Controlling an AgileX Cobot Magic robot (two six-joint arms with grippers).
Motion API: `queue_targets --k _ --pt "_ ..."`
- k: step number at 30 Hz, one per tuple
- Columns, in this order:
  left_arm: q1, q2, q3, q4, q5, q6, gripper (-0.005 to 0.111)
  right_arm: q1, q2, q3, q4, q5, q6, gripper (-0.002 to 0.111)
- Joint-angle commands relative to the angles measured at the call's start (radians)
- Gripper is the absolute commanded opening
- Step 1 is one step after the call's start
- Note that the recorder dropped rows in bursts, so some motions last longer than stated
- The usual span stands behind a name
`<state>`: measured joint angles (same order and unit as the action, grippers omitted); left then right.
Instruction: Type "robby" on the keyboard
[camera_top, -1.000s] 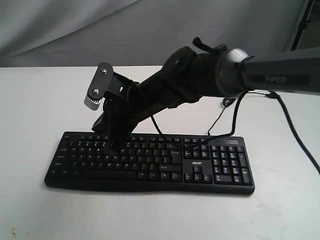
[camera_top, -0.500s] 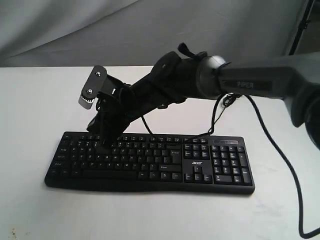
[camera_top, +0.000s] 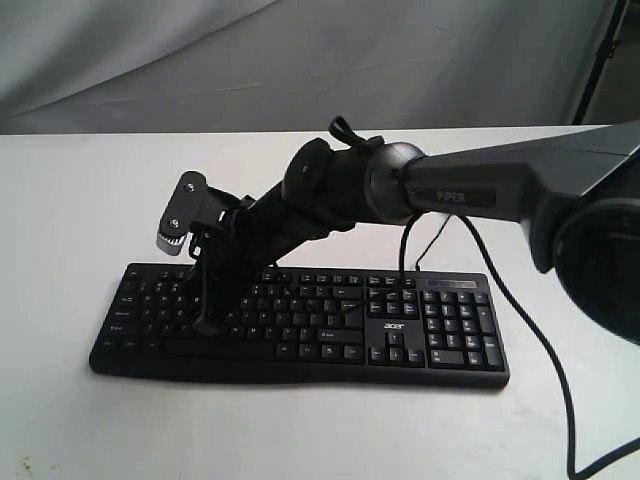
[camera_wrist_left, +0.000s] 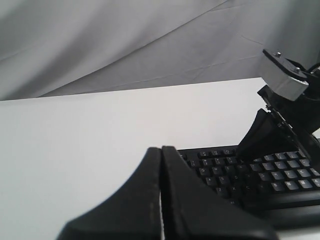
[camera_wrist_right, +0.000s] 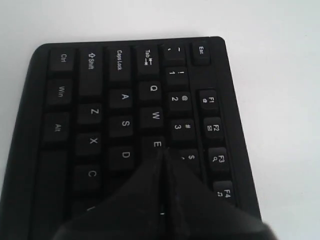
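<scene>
The black keyboard (camera_top: 330, 325) with its white acer logo (camera_top: 396, 325) lies across the white table. My right arm reaches over from the right, and its gripper (camera_top: 207, 325) stands shut with its tip down on the left block of letter keys. In the right wrist view the shut right gripper (camera_wrist_right: 164, 152) points at the edge of the E key (camera_wrist_right: 156, 144) and hides the keys behind it. Left of the keyboard (camera_wrist_left: 240, 172), above bare table, my left gripper (camera_wrist_left: 161, 149) is shut on nothing. It does not show in the exterior view.
A thin black cable (camera_top: 405, 255) runs from the keyboard's back edge up toward the arm. Another cable (camera_top: 530, 340) hangs from the right arm to the table at the right. A grey cloth backdrop (camera_top: 300, 60) closes the far side of the white table (camera_top: 60, 200).
The right arm has come down over the keyboard, and its shut tip has dropped toward the front rows of letter keys. The keyboard has not moved.
</scene>
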<state>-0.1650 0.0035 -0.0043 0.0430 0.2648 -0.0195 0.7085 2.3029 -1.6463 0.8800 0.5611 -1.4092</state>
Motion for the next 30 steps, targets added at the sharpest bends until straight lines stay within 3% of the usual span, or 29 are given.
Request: queue_targets --k 1,30 --pt "-0.006 -0.003 0.004 0.005 -0.005 -0.003 0.000 0.001 -0.003 -0.007 -0.005 -0.021 0.008 0.000" --pt "-0.006 -0.003 0.004 0.005 -0.005 -0.003 0.000 0.017 0.016 -0.007 -0.010 -0.049 0.013 0.000"
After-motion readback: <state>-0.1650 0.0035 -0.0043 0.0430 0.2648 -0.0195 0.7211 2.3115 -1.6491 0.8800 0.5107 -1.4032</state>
